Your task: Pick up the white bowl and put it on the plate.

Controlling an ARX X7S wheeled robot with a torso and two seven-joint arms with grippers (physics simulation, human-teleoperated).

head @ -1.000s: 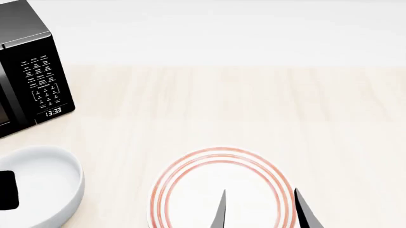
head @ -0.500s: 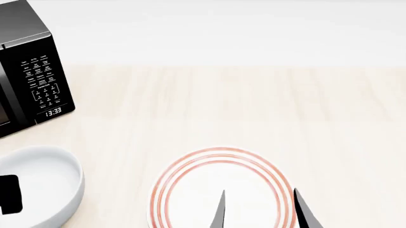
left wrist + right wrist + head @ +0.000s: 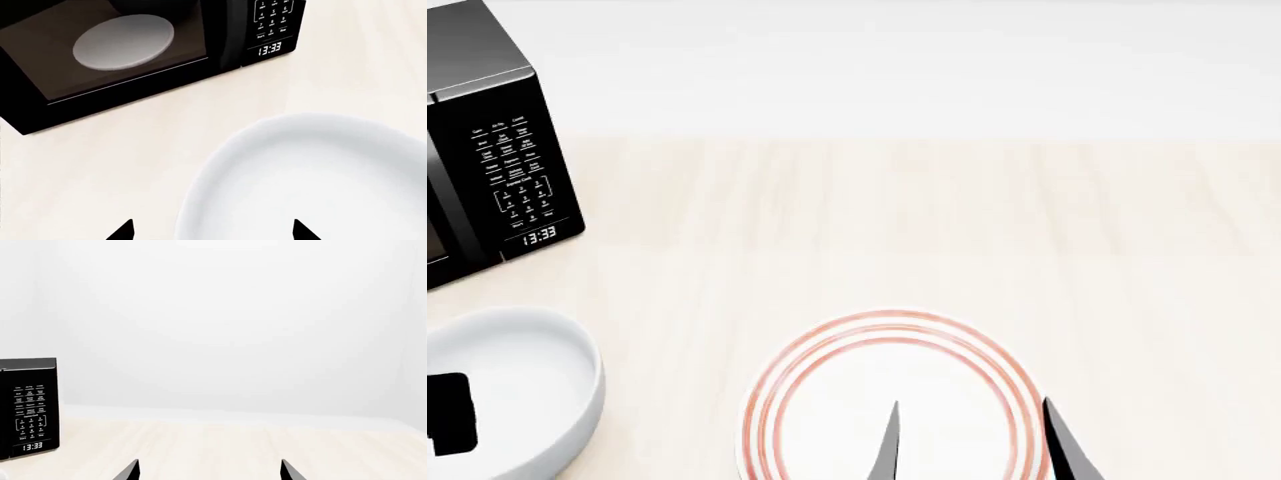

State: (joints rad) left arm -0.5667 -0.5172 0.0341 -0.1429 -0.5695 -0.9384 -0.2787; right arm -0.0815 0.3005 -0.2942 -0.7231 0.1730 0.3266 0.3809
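Note:
The white bowl (image 3: pixel 527 385) sits on the table at the lower left of the head view, in front of the microwave. It fills much of the left wrist view (image 3: pixel 320 175). My left gripper (image 3: pixel 212 232) is open and straddles the bowl's near rim, one tip outside the wall and one over the inside. A black part of it shows over the bowl in the head view (image 3: pixel 450 415). The red-ringed plate (image 3: pixel 827 350) lies right of the bowl, apart from it. My right gripper (image 3: pixel 974 445) is open and empty above the plate; the right wrist view shows its tips (image 3: pixel 209 471).
A black microwave (image 3: pixel 487 160) stands at the back left, with a pale dish (image 3: pixel 123 41) inside it. It also shows in the right wrist view (image 3: pixel 27 407). The light wooden table (image 3: pixel 961 230) runs back to a white wall.
The left gripper has shifted slightly lower and rightward over the bowl in the head view. The right gripper, bowl and plate have hardly moved.

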